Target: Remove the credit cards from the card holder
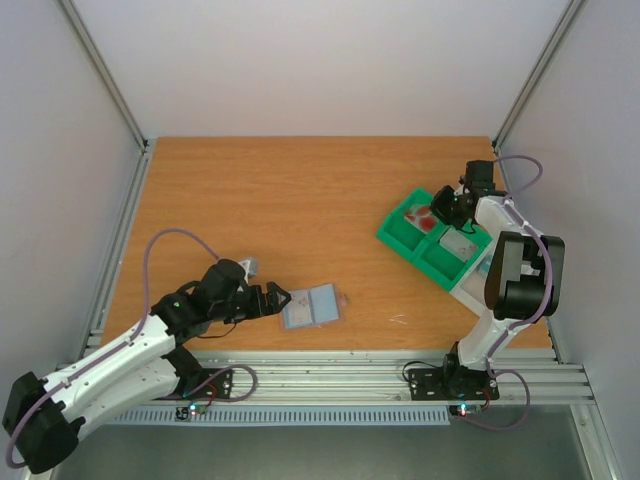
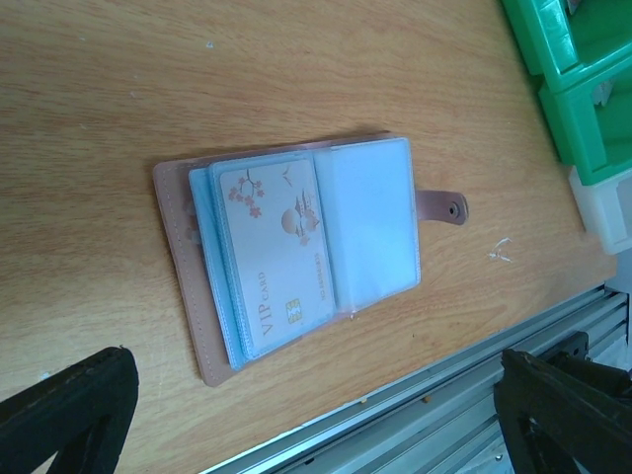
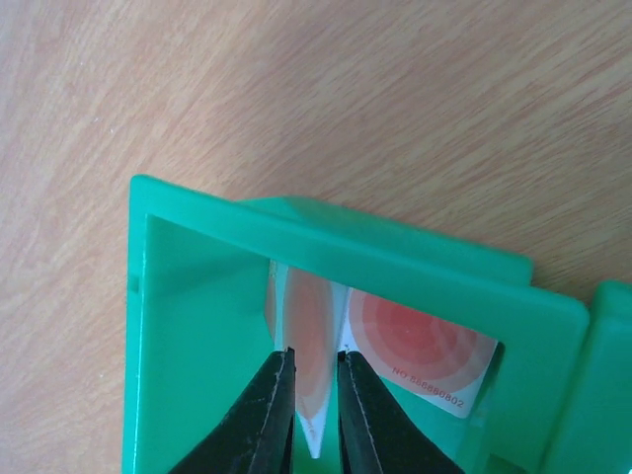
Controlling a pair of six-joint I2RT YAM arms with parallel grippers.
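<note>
- Over on the right, the right fingers (image 3: pixel 269 415) are slightly apart and opening above a credit card (image 3: pixel 312 341). They have let go of it down inside the far compartment of the green tray (image 3: pixel 326 237). To me that reads as a drop-off, with the card held upright so it slips in past the walls.
- A second card (image 3: pixel 425 348), white with red rings, lies flat on that compartment's floor, just beside the released one.
- The card holder (image 2: pixel 370 217) lies open on the tabletop (image 2: pixel 118 118) near the front edge, well apart from the tray and right under the left arm.
- The left fingers (image 2: pixel 69 410) are spread wide with nothing between them, hovering above the holder. I'd guess they're poised to steady it or pick from it.
- The holder itself has a brownish-pink cover with its snap tab (image 2: pixel 441 205) sticking out and blue-tinted clear sleeves fanned on top.
- A pale VIP card (image 2: pixel 269 259) with blossom art sits tucked in the top sleeve, so there's more to pull.
</note>
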